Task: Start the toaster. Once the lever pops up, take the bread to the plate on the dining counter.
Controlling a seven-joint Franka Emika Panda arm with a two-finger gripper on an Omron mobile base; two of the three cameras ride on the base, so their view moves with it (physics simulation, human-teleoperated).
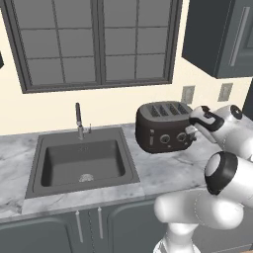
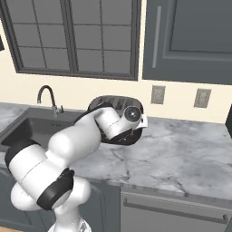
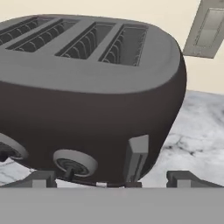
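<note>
The dark brown toaster [image 1: 162, 127] stands on the marble worktop [image 1: 168, 170] right of the sink. In the hand view the toaster [image 3: 92, 87] is very close, with its top slots, two round silvery knobs [image 3: 73, 162] and the pale lever [image 3: 136, 154] low on its front. My gripper [image 3: 114, 179] is open, its fingertips [image 3: 189, 178] wide apart on either side of the lever and right knob, just short of the front. From the left base view the gripper [image 1: 191, 132] is at the toaster's right front corner. The arm hides most of the toaster [image 2: 115, 100] in the right base view. The bread, plate and dining counter are out of view.
A dark sink [image 1: 81, 163] with a faucet [image 1: 78, 120] lies left of the toaster. Two wall outlets [image 1: 188, 94] [image 1: 225, 92] sit behind it, below a dark upper cabinet [image 1: 217, 37]. Open marble worktop [image 2: 181, 154] stretches to the right.
</note>
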